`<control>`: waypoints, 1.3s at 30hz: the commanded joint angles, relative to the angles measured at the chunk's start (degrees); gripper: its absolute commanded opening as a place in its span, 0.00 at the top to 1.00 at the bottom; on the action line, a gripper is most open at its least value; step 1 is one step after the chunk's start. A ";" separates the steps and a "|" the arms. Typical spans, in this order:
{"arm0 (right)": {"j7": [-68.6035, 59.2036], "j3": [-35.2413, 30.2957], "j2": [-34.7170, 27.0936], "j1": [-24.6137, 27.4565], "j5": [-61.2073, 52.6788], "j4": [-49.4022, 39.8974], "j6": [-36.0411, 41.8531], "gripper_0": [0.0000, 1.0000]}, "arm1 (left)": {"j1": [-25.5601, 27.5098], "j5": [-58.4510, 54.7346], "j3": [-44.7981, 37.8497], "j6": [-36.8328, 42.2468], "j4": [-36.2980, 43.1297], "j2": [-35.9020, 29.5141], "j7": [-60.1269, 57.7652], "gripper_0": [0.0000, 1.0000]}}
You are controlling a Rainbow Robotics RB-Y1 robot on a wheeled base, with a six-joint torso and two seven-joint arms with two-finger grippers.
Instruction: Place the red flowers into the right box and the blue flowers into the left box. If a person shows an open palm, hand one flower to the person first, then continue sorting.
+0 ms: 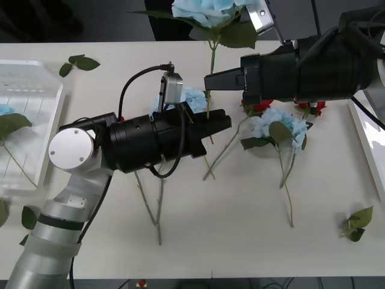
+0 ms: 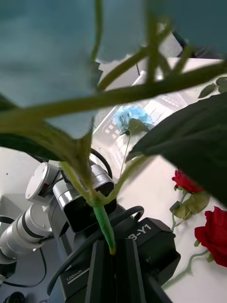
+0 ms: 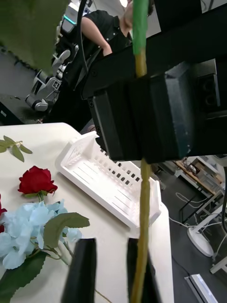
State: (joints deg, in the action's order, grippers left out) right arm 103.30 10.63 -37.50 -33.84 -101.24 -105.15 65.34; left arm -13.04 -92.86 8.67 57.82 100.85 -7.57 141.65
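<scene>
Left end effector (image 1: 221, 121), narrowly parted, sits at table (image 1: 240, 229) centre; we see right end effector (image 1: 209, 81) at 1 o'clock clamping a blue flower (image 1: 201, 11) stem.

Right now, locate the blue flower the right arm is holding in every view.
Front view: held blue flower top centre, stem hanging through the right gripper.
Right wrist view: its stem ends between that gripper's fingers.
Left wrist view: its stem passes through the same gripper.
Shared landmark: right gripper.
</scene>
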 commanded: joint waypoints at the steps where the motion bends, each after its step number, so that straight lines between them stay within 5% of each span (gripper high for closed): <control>1: -1.09 -0.96 1.02 -1.49 -0.45 -1.46 -0.30 1.00 | -1.02 -0.13 -0.23 -0.69 1.90 0.36 -1.64 1.00; 5: -1.09 -0.96 1.02 -1.49 -0.45 -1.46 -0.30 0.98 | -1.02 -0.13 -0.23 -0.78 1.90 0.45 -1.82 1.00; 6: -1.09 -0.96 1.02 -1.49 -0.45 -1.46 -0.30 0.84 | -1.02 -0.22 -0.23 -0.69 1.90 0.45 -1.82 1.00; 7: -1.09 -0.96 1.02 -1.49 -0.45 -1.46 -0.30 0.41 | -1.02 -0.22 -0.23 -0.69 1.98 0.36 -1.82 1.00; 9: -1.09 -0.96 1.02 -1.49 -0.45 -1.46 -0.30 0.00 | -1.02 -0.22 -0.23 -0.69 1.90 0.45 -1.91 1.00; 20: -1.09 -0.96 1.02 -1.49 -0.45 -1.46 -0.30 0.00 | -1.02 0.40 -4.36 4.23 5.68 -3.15 -7.71 1.00; 32: -1.18 -1.58 0.41 -0.97 -0.45 -1.02 -0.47 0.00 | 1.35 2.33 -25.37 19.70 13.67 -16.78 -26.69 1.00; 39: -5.04 -6.41 -6.27 -1.05 3.16 -1.29 3.31 0.00 | 1.79 14.73 -40.05 27.70 13.59 -25.21 -32.14 1.00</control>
State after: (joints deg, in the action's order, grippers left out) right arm 103.21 5.77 -39.33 -33.83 -100.08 -105.11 67.62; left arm -11.94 -80.93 -28.25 84.04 112.70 -29.91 110.68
